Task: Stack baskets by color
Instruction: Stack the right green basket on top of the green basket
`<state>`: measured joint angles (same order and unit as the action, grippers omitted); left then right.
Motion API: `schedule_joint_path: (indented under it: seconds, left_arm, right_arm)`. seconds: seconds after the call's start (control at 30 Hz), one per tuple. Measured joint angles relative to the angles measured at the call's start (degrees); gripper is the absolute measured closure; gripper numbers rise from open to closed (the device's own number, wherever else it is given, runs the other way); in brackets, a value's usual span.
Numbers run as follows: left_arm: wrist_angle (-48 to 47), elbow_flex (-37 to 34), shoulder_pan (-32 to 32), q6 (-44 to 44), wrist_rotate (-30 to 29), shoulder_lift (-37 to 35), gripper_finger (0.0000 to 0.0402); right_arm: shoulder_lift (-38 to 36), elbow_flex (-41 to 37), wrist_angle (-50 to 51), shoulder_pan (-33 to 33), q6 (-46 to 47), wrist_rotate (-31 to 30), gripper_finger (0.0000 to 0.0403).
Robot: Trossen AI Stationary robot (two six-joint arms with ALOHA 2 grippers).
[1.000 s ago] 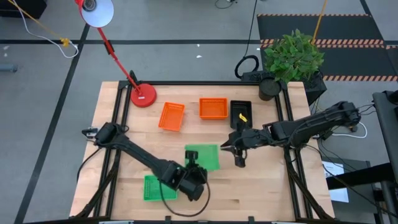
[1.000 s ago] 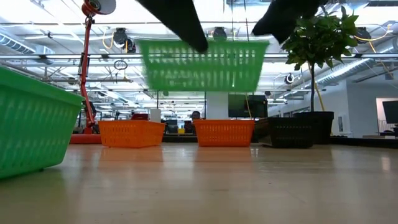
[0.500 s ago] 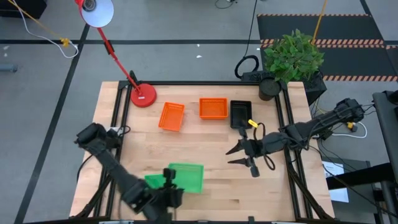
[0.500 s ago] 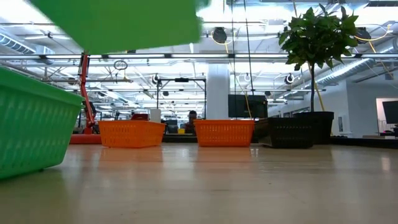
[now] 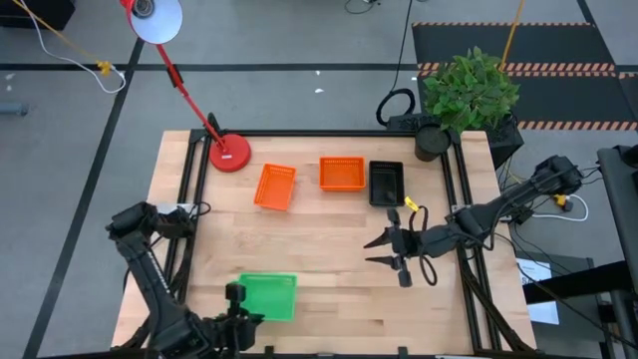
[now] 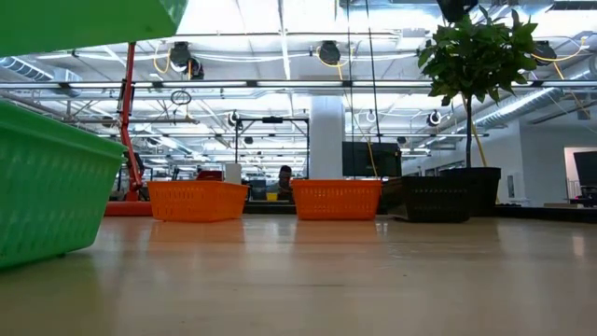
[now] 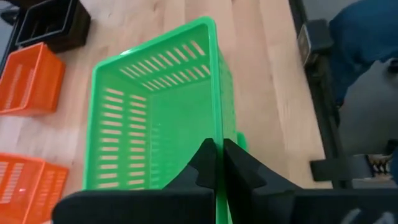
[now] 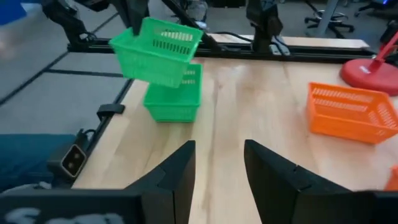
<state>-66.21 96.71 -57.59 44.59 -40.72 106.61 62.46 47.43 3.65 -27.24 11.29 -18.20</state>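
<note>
A big open workshop with ceiling lights is stretching away behind the pale wooden table (image 5: 329, 269), and a leafy potted plant (image 5: 467, 92) is standing at its far right corner, with the round red lamp base (image 5: 229, 153) sitting at the far left. Down at the near left edge, the left gripper (image 7: 217, 163) is clamping the rim of a green basket (image 5: 267, 296) between tightly pinched fingers and holding it in the air; the right wrist view is showing it hanging tilted right above a second green basket (image 8: 175, 99) that is resting on the wood near that corner. Over on the right, the right gripper (image 5: 380, 250) is hovering above bare table with its fingers (image 8: 177, 176) spread apart and nothing between them. Along the far side, three baskets are lining up in a row: a tilted orange basket (image 5: 275, 185) nearest the lamp, another orange basket (image 5: 341, 173) just beside it, and a black basket (image 5: 386, 182) at the right end, close to the plant. At table height, both orange ones and the black one are sitting flat on the wood, with the resting green basket looming large at the left.
</note>
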Motion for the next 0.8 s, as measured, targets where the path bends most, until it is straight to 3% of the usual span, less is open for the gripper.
schedule_joint_path:
  seconds: [0.33,0.57,0.8]
  left_arm:
    - [-4.4,0.0,-1.7,4.0,0.0,0.0,0.0394]
    - [-4.7,0.0,-3.1,6.4,0.0,1.2,0.0394]
    - [-4.2,0.0,-4.3,8.3,-0.8,2.3,0.0388]
  right_arm:
    - [0.0,-6.7,-15.4,-1.4,0.4,0.0,0.0273]
    - [0.0,-7.9,-15.6,-1.4,-0.5,-4.3,0.0273]
    - [0.0,-9.4,-15.9,-1.2,-1.6,-4.5,0.0273]
